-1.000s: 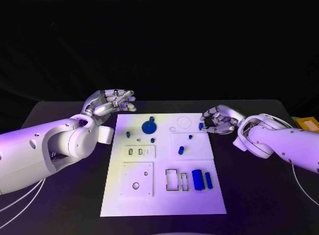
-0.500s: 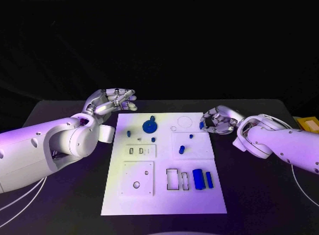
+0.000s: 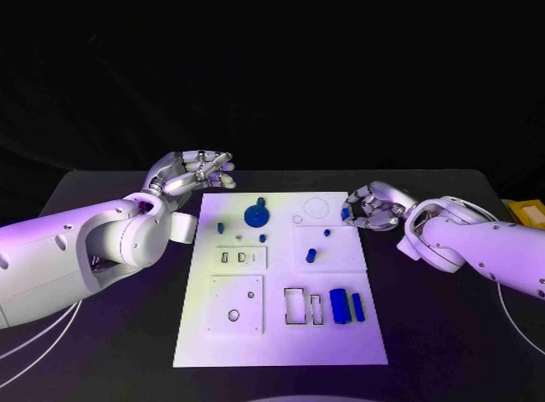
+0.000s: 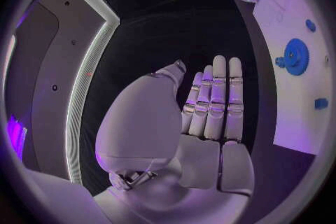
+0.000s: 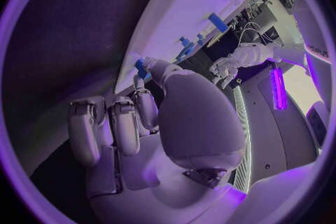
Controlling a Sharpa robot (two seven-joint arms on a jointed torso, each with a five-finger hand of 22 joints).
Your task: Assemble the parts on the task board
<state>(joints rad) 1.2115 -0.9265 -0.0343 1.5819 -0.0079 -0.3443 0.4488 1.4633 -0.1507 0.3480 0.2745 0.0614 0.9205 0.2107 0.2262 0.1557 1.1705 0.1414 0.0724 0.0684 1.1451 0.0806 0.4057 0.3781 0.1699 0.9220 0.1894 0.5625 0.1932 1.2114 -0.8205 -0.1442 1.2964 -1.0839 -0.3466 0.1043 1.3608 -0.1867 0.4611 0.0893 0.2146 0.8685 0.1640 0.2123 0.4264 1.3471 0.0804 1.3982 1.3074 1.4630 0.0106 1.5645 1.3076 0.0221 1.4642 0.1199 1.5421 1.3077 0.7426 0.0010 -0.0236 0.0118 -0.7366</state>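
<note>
Right hand (image 3: 371, 207) still pinches a small blue part (image 3: 343, 214) at the board's (image 3: 280, 335) edge, barely moved; left hand (image 3: 195, 173) hovers, fingers spread, holding nothing.

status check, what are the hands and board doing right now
Left robot hand open, off board's far corner. Right robot hand pinching blue part at board edge. Nothing blocking.
</note>
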